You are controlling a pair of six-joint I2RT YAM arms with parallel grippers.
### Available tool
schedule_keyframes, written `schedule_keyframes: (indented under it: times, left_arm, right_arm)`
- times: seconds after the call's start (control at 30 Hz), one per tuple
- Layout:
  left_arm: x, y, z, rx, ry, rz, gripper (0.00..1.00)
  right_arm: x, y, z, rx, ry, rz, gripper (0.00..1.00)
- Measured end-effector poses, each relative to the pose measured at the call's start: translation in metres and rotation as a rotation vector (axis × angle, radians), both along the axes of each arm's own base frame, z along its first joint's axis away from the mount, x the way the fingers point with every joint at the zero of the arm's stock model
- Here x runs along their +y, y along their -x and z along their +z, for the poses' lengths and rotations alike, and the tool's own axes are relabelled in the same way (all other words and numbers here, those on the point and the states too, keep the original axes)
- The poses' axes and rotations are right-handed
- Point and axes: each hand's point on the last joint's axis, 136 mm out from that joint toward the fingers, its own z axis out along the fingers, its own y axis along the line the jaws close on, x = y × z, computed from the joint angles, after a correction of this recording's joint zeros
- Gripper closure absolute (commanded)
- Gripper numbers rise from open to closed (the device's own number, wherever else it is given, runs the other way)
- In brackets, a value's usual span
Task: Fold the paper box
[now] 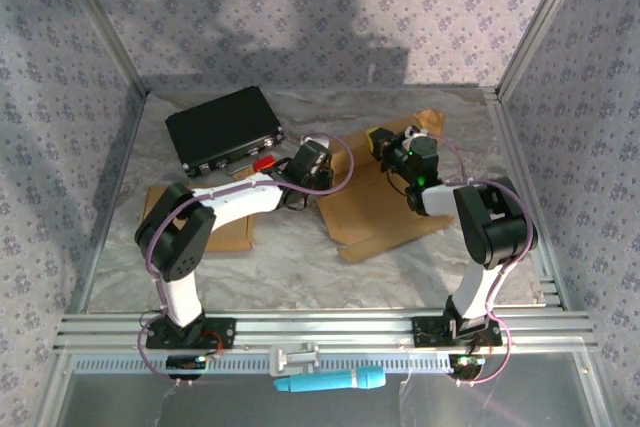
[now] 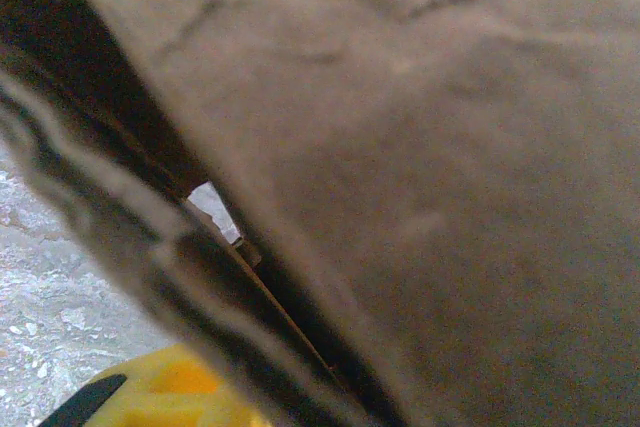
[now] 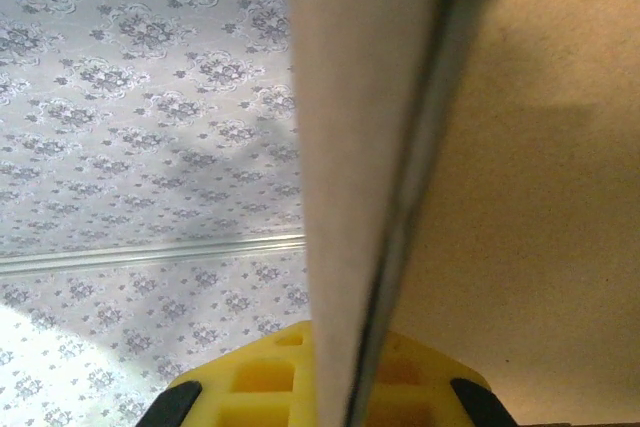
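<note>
**Top external, then both wrists: right gripper (image 1: 386, 143) clamped on the paper box (image 1: 385, 205)**

Top external view: the paper box lies as a flattened brown sheet on the crinkled silver table cover (image 1: 300, 267), right of centre. The right gripper sits over its far edge and the left gripper (image 1: 318, 165) is at its far left corner. A second piece of cardboard (image 1: 215, 235) lies on the left, partly under the left arm. A black case (image 1: 225, 129) rests at the far left, well apart from the box. A teal tool (image 1: 330, 381) lies on the near rail, between the two arm bases.

Left wrist view: the paper box (image 2: 450, 147) is blurred and very close, with a layered edge running diagonally down to the right. One yellow finger (image 2: 175, 395) shows at the near edge, just beside that cardboard. Whether the left jaws are clenched on the sheet or loose cannot be told. A patch of the silver cover (image 2: 45, 287) shows on the left.

Right wrist view: a flap of the paper box (image 3: 530, 197) stands edge-on and runs straight down into the middle of the yellow gripper body (image 3: 255, 379). The jaws are closed tight, pinching the flap. The patterned wall (image 3: 150, 97) lies behind, to the left.
</note>
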Motion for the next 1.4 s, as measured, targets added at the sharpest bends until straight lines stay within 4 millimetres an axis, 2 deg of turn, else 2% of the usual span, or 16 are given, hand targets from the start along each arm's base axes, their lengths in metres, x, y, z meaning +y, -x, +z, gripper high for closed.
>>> schedule_keyframes:
  times: [0.33, 0.67, 0.8, 0.9, 0.93, 1.07, 1.17, 1.23, 1.3, 1.4]
  left_arm:
    - [0.003, -0.011, -0.011, -0.017, -0.031, 0.092, 0.72]
    - [0.003, -0.025, -0.011, -0.039, -0.06, 0.162, 0.86]
    - [0.006, -0.028, -0.012, -0.042, -0.086, 0.204, 1.0]
    - [0.008, -0.029, -0.011, -0.042, -0.089, 0.233, 1.0]
    - [0.008, -0.028, -0.011, -0.04, -0.092, 0.237, 1.0]
    - [0.009, -0.025, -0.007, -0.024, -0.117, 0.241, 1.0]
    - [0.011, -0.03, 0.004, -0.022, -0.13, 0.247, 1.0]
    - [0.012, -0.034, 0.013, -0.025, -0.136, 0.246, 1.0]
    - [0.014, -0.038, 0.021, -0.027, -0.15, 0.24, 1.0]
    - [0.018, -0.041, 0.03, -0.015, -0.173, 0.223, 1.0]
  right_arm:
    - [0.0, 0.001, 0.0, 0.004, -0.026, -0.034, 1.0]
    - [-0.006, -0.003, 0.0, 0.011, -0.032, -0.085, 1.0]
    - [-0.009, -0.003, 0.0, 0.024, -0.032, -0.107, 1.0]
    - [-0.01, -0.002, 0.0, 0.042, -0.027, -0.115, 1.0]
    - [-0.01, -0.001, 0.0, 0.049, -0.024, -0.118, 0.96]
    - [-0.011, 0.009, -0.001, 0.116, 0.005, -0.105, 0.65]
    - [-0.017, 0.02, -0.003, 0.177, 0.041, -0.084, 0.42]
    - [-0.03, 0.025, 0.0, 0.209, 0.061, -0.091, 0.35]
    - [-0.051, 0.028, 0.011, 0.228, 0.087, -0.116, 0.32]
    - [-0.086, 0.029, 0.045, 0.212, 0.14, -0.171, 0.32]
